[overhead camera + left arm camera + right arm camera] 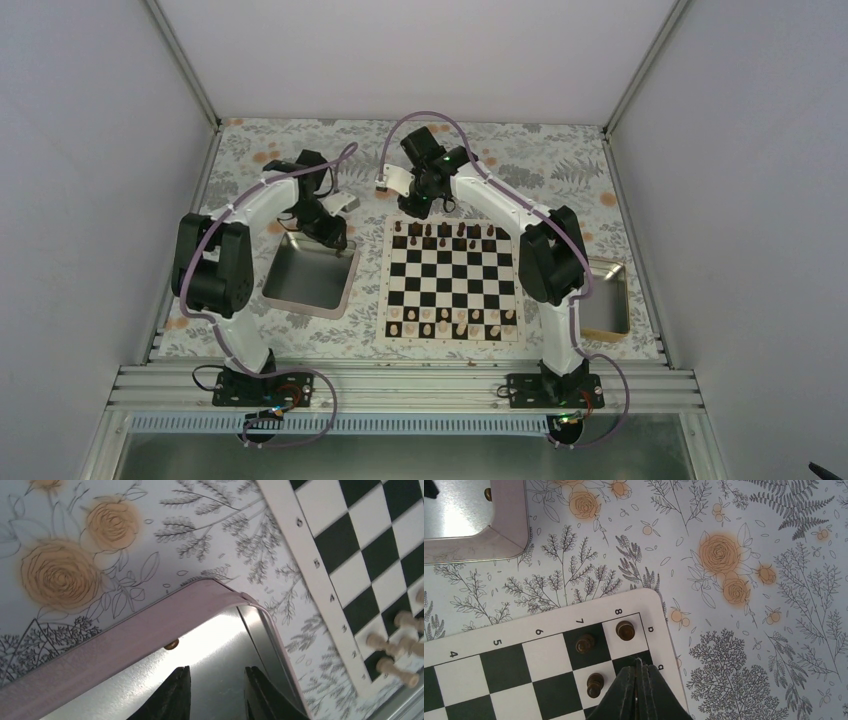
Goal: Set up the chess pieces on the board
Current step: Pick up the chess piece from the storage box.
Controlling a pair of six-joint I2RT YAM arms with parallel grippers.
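Note:
The board (384,290) lies mid-table. Several dark brown chess pieces (445,232) stand on its far rows. My right gripper (412,210) hangs over the board's far left corner. In the right wrist view it (640,666) is shut above a black square by the border (524,625), with three dark pieces (625,630) close by; nothing shows between its fingers. My left gripper (335,240) is open over the metal tray (345,285). In the left wrist view it (216,670) is empty, and one small dark piece (171,644) lies against the tray wall (100,650).
Pale cream pieces (455,322) fill the board's near rows and show in the left wrist view (395,647). A second metal tray (622,300) sits right of the board, partly behind the right arm. A floral cloth covers the table; grey walls enclose it.

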